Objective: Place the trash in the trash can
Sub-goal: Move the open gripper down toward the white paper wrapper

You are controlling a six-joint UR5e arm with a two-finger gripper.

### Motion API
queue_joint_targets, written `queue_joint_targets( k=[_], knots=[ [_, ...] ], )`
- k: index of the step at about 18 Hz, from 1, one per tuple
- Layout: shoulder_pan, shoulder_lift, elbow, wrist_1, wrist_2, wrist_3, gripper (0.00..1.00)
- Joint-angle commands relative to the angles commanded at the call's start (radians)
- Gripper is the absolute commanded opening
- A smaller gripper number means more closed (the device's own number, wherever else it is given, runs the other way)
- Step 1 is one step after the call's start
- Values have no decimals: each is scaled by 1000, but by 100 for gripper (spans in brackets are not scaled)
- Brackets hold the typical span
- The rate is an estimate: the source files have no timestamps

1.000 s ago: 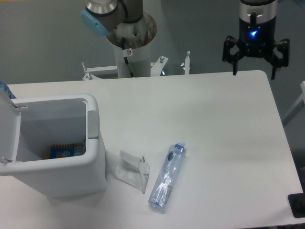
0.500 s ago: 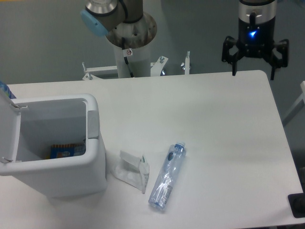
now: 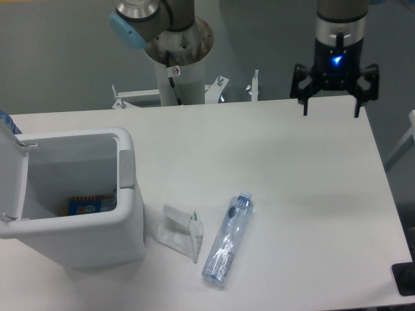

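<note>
Pincer [image 3: 331, 110] splayed, above table [image 3: 311, 194]

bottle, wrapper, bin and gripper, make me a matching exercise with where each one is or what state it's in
Things:
1. bottle
2. wrapper
3. bin
4. gripper

Places or states:
A. open, above the table's far right edge
B. lid swung open, at the left of the table
C. lying on its side, blue cap pointing away from the camera
D. crumpled, between the bin and the bottle

Pairs: 1-C, 2-D, 3-B, 4-A
</note>
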Motion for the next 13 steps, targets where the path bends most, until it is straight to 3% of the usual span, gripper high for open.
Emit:
queue_joint_targets(
  k=[4, 7, 11, 13],
  knots=[
    [-44, -35, -3, -11, -114, -115, 100],
    [-95, -67, -2, -12, -118, -267, 100],
    [-158, -115, -12, -5, -123, -346, 100],
    [-193, -165, -2, -2, -120, -395, 100]
  ],
)
